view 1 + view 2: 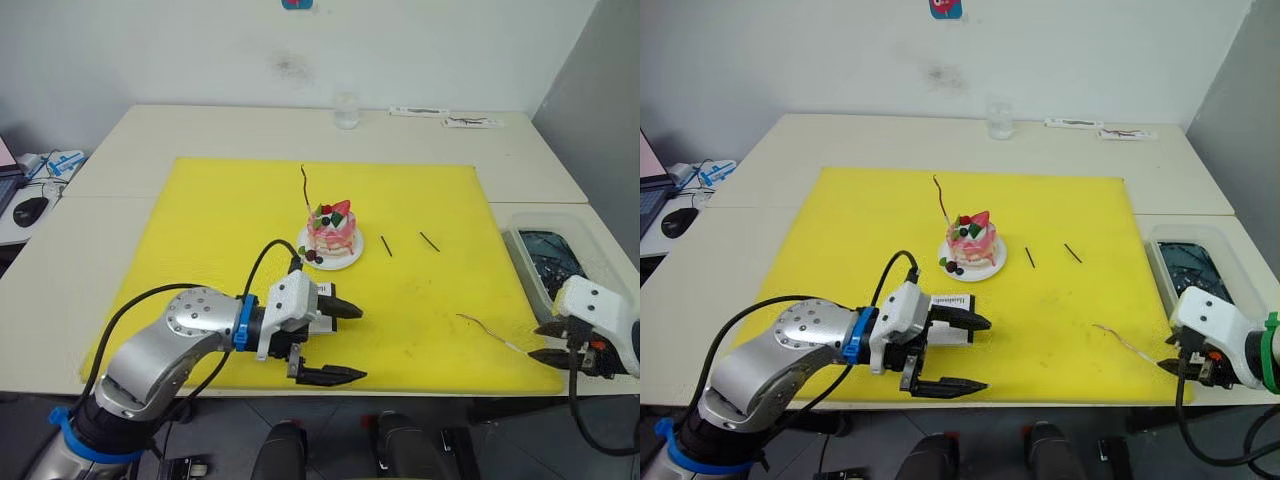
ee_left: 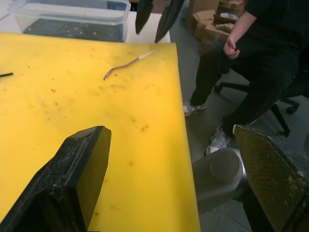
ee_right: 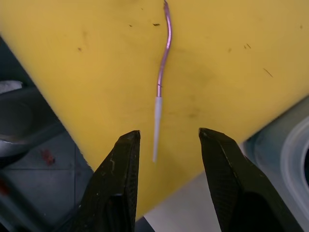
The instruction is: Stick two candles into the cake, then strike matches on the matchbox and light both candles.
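Matchbox (image 1: 952, 301) lettering too small to read, loose candle (image 3: 161, 82) lay lengthwise, pale end toward the released right tool (image 3: 169, 140), left tool (image 1: 335, 343) released too

A yellow mat (image 1: 230, 240) covers the beige table (image 1: 200, 125).

left arm (image 1: 165, 345): showing silver shell, blue ring, black cable | wrists: wearing white housings | fingers (image 1: 335, 375): looking black, tapered | right wrist (image 1: 1268, 352): showing green band

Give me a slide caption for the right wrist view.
Open right gripper poised around the pale end of a thin reddish candle on the yellow mat.
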Tool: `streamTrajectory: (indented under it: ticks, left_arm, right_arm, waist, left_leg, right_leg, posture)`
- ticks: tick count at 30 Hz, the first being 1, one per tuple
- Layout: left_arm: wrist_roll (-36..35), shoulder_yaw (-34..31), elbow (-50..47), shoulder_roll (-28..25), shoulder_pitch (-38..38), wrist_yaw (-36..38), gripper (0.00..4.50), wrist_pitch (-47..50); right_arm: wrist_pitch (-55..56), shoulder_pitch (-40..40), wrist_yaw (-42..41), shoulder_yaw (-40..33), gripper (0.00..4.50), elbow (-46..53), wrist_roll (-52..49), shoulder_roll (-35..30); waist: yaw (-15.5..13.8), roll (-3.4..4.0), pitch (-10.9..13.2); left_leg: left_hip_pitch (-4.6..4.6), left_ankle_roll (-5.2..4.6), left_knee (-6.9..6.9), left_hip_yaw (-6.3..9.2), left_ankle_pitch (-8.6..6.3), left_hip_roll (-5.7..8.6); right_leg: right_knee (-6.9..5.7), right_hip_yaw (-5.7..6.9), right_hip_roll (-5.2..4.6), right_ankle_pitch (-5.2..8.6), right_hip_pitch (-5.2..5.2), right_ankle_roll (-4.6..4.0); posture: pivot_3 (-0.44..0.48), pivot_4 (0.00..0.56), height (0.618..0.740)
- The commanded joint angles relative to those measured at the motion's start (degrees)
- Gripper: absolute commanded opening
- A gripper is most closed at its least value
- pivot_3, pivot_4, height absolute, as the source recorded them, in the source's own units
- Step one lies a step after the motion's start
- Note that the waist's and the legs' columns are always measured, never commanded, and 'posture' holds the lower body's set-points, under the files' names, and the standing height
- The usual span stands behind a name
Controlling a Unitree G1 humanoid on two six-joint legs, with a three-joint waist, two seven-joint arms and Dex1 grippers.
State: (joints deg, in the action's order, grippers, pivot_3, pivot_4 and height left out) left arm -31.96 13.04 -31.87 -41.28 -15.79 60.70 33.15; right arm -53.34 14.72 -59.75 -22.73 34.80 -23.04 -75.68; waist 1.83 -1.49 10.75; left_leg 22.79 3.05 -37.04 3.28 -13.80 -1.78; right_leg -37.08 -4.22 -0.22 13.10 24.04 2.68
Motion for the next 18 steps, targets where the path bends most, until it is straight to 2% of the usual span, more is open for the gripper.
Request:
streamTrajectory:
  ticks: [1, 6, 10, 18]
  left_arm:
    - [1.4, 1.5, -3.0, 1.0, 0.3, -1.1, 4.50, -1.3]
    - [3.1, 2.8, -3.1, 1.9, 0.9, -2.1, 4.50, -2.4]
    - [4.0, 3.7, -3.4, 2.8, 1.2, -3.0, 4.50, -2.6]
    - [5.0, 4.5, -3.7, 4.1, 2.3, -4.3, 4.50, -3.2]
  right_arm:
    - [-5.5, -6.2, 0.0, 7.2, 1.98, 1.3, -2.5, -4.1]
    - [-3.4, -15.3, -0.6, 19.5, 1.98, -1.9, 0.3, -5.9]
    - [-3.3, -21.6, -1.3, 26.4, 1.98, -4.0, 1.8, -5.0]
    - [-5.0, -28.2, -2.6, 33.5, 1.98, -6.4, 2.6, -3.1]
  waist:
    - [0.1, 0.00, 0.0]
    - [0.0, 0.00, 0.0]
    - [0.0, 0.02, 0.0]
    - [0.0, 0.02, 0.0]
  left_leg:
    - [-0.01, 0.00, 0.00, 0.00, 0.00, -0.01]
    - [0.01, 0.00, 0.03, -0.03, 0.00, 0.00]
    - [0.05, 0.00, 0.05, -0.04, 0.00, 0.00]
    - [0.03, 0.00, 0.03, -0.04, 0.00, 0.00]
  right_leg:
    - [0.00, 0.01, 0.00, 0.00, 0.00, 0.00]
    - [0.04, 0.01, -0.01, 0.00, 0.03, 0.00]
    - [0.03, 0.01, -0.02, 0.00, 0.06, 0.00]
    - [0.01, 0.01, -0.02, -0.01, 0.06, 0.01]
  posture:
    - [0.000, 0.150, 0.740]
    - [0.000, 0.150, 0.740]
    - [0.000, 0.150, 0.740]
    - [0.000, 0.150, 0.740]
